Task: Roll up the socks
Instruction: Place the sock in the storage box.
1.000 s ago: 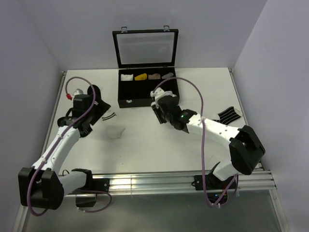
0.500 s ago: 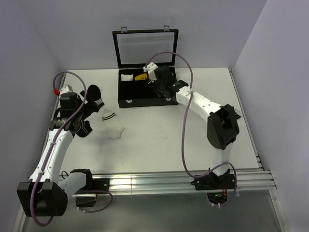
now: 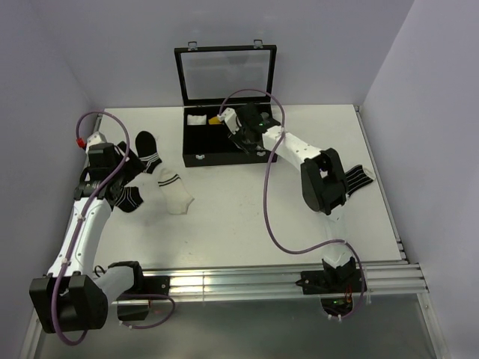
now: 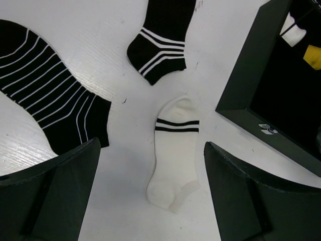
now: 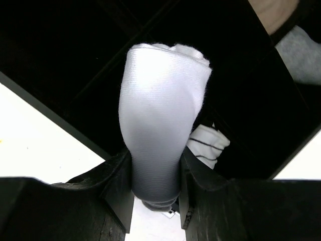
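While your left gripper [image 4: 151, 150] hangs at the left side with its fingers spread wide and nothing between them, it looks down at a slant on the cream sock [image 4: 176, 150], which lies flat on the table [image 4: 120, 30]. A striped black sock [image 4: 50, 100] sits just to one side of it and a shorter black sock [image 4: 160, 45] lies beyond. None of them touches the fingers. I judge that you have this arm parked clear of the work and ready over the loose socks, not handling anything.

Moving right, your right gripper [image 5: 153, 170] reaches over the open box [image 3: 224, 158] and pinches the rolled sock [image 5: 160, 110] by its lower end. The white roll stands out from the fingertips into a dark compartment. Gripping the end seems sensible, because it keeps the roll from unwinding and leaves the rest free to go in first. A second bundle [image 5: 208, 143], white with thin black lines, already lies in the next compartment, just beside the held one. You cannot tell from here whether the roll has touched the bottom, so treat it as not yet set down.
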Tool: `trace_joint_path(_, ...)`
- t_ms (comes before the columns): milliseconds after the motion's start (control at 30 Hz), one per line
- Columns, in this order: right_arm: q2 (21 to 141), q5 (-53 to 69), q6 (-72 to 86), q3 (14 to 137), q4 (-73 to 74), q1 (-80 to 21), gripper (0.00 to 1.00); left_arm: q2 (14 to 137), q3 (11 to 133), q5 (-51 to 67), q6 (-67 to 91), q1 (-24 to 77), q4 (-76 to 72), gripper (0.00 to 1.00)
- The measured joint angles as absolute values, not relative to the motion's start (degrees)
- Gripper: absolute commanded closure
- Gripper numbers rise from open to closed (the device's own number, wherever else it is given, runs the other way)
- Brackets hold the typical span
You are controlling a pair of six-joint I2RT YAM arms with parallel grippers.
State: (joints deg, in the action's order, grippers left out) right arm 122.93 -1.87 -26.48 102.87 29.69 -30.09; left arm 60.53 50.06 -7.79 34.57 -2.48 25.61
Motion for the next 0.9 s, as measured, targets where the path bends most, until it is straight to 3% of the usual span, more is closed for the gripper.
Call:
trace_joint_path(567,129.8,6.5,-30.0,112.3,35.9,-28.6,1.0,62.1,49.8,-5.1,34.5,-4.2,25.5,0.11)
trace_joint_path(900,130.1,10.6,-27.9,111.5,35.0,-26.4,1.0,62.9,49.4,-3.4,34.5,-4.9,24.7,0.12)
